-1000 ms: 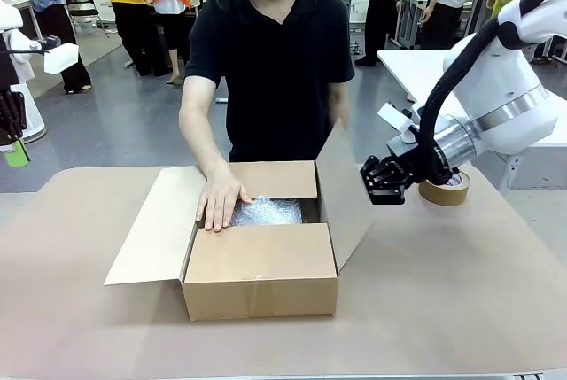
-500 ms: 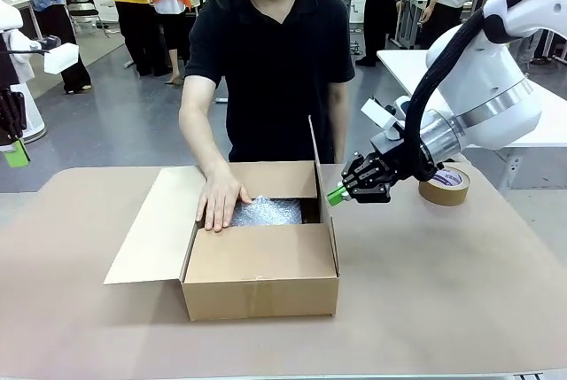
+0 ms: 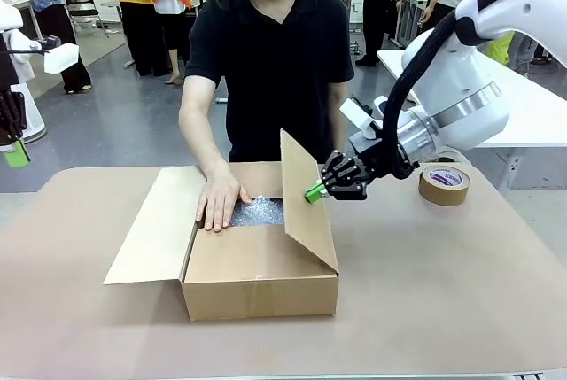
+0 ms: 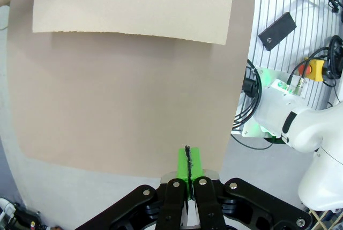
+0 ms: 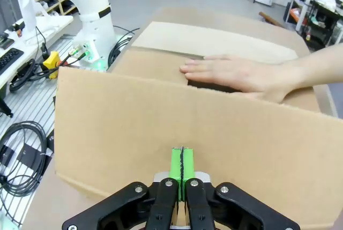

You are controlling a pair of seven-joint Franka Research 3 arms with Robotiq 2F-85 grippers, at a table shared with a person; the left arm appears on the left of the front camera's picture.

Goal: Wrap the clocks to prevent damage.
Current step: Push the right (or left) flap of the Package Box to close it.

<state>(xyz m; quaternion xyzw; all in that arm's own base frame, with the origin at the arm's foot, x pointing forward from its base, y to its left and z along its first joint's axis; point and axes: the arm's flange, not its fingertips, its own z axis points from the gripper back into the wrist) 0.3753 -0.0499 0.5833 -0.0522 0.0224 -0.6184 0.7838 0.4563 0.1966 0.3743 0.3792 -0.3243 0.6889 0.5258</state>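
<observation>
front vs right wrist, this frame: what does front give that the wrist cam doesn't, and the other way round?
Front view: the tape roll on the table and the bubble wrap inside the box. Right wrist view: a yellow button and cables off the table's edge. Both: the right gripper, jaws shut, against the raised flap, and the person's hand flat on the box.

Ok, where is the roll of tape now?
In the front view, the tape roll lies at the right of the table, right of the right gripper.
</observation>
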